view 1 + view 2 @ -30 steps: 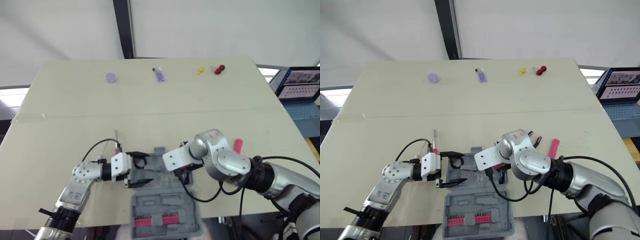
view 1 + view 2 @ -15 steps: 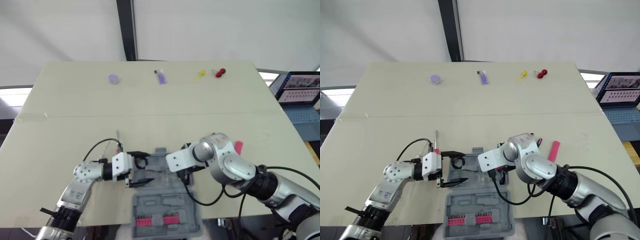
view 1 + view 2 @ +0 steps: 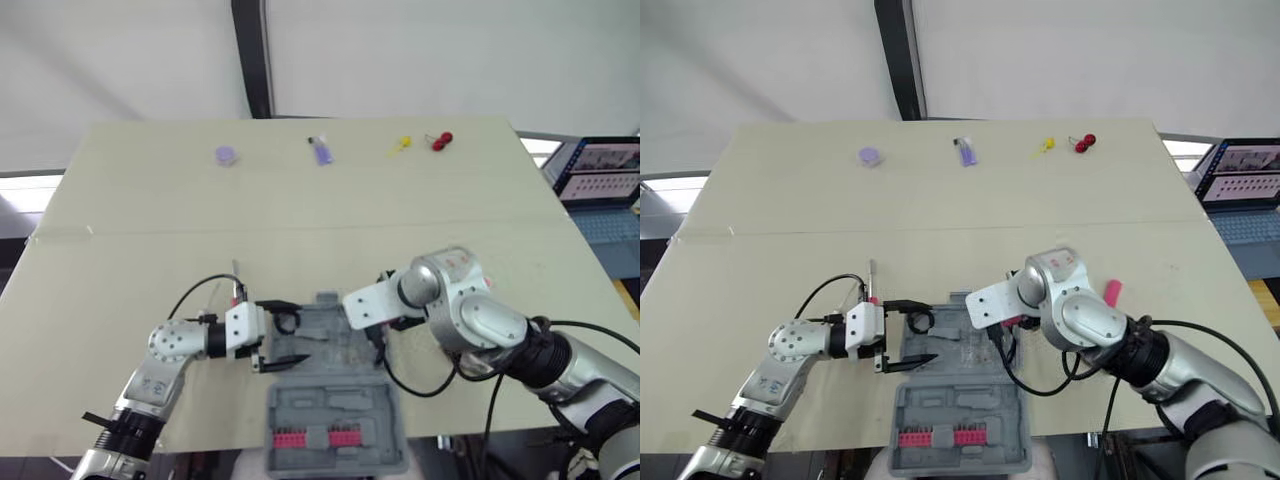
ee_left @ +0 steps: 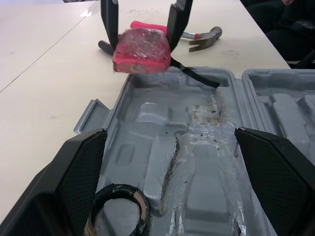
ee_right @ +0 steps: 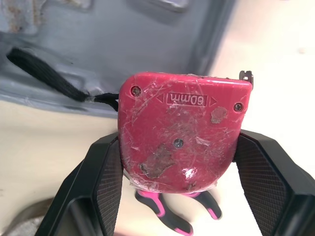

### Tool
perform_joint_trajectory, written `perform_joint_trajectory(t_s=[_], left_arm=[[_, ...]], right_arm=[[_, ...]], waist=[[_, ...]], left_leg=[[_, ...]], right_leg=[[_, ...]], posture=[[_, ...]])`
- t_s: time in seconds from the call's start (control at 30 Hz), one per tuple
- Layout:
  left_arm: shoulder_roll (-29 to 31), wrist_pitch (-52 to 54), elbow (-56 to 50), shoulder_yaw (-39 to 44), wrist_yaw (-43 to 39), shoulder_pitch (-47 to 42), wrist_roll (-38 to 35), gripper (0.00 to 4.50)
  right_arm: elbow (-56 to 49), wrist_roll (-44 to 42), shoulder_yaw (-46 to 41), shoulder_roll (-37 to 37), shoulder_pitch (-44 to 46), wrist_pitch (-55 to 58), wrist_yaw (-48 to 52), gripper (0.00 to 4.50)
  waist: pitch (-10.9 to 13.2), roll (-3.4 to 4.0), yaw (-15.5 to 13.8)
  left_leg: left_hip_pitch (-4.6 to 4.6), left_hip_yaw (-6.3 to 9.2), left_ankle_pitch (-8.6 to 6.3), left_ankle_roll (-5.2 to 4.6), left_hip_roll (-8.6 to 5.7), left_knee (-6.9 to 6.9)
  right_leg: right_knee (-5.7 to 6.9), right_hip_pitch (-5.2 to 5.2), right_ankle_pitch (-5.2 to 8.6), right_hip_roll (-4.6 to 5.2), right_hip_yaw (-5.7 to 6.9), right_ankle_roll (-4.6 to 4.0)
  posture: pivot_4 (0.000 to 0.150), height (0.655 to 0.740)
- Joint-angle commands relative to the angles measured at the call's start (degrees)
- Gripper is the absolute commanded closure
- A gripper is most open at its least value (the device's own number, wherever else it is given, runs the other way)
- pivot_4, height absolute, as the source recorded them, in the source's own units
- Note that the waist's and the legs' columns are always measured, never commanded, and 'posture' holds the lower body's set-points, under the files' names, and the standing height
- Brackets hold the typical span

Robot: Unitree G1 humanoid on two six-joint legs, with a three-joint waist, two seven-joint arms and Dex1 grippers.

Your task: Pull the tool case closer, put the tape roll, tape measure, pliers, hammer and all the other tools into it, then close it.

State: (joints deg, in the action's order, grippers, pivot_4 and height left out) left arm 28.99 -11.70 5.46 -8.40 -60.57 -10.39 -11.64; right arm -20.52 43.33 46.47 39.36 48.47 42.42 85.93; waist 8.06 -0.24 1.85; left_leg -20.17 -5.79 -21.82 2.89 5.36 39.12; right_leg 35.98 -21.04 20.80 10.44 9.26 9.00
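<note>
The grey tool case (image 3: 335, 350) lies open at the table's near edge. My right gripper (image 5: 179, 162) is shut on the pink tape measure (image 5: 179, 132), which it holds just above the case's right rim (image 4: 197, 73). The tape measure's black strap (image 5: 44, 73) trails into the case. My left gripper (image 3: 293, 332) stands open over the case's left side, above the tape roll (image 4: 117, 212) lying in a recess. The hammer (image 4: 197, 38) and the pink-handled pliers (image 5: 177, 216) lie on the table beyond the right gripper.
A thin pink-handled tool (image 3: 236, 282) lies left of the case. Pink bits (image 3: 318, 438) sit in the case's near half. Small purple (image 3: 223, 155), yellow (image 3: 400, 144) and red (image 3: 439, 140) items line the far edge. A laptop (image 3: 600, 170) stands off the table's right.
My right gripper has carried the tape measure a little to the right, toward the case's right rim. The left arm has stayed put.
</note>
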Motion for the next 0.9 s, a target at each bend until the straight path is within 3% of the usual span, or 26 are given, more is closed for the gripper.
perform_joint_trajectory(t_s=[0.03,0.4,0.9], left_arm=[[-0.5,-1.0,-0.3,-0.4,0.2,0.3,-0.1,0.00],[-0.4,-1.1,-0.7,-0.1,0.5,0.6,-0.1,0.00],[0.1,-0.4,-2.0,-0.1,1.3,1.4,-0.1,0.00]], right_arm=[[-3.5,-1.4,-2.3,-2.3,1.9,3.1,4.9,1.67],[1.1,-1.8,3.4,-7.4,3.5,8.4,4.4,1.67],[2.4,-1.7,6.4,-6.0,4.0,8.2,4.2,1.67]], waist=[[0.0,0.00,0.1],[0.0,0.01,0.1],[0.0,0.02,0.1]], left_leg=[[0.00,0.00,0.00,0.00,0.00,0.00],[-0.01,0.00,0.00,0.00,0.00,0.00],[-0.02,0.00,0.00,0.00,0.00,0.00]], right_leg=[[0.01,0.00,0.00,0.00,0.00,0.00],[0.02,-0.02,0.00,0.00,0.00,0.00],[0.01,-0.02,0.00,0.00,0.00,0.00]], posture=[[0.150,0.7400],[0.150,0.7400],[0.150,0.7400]])
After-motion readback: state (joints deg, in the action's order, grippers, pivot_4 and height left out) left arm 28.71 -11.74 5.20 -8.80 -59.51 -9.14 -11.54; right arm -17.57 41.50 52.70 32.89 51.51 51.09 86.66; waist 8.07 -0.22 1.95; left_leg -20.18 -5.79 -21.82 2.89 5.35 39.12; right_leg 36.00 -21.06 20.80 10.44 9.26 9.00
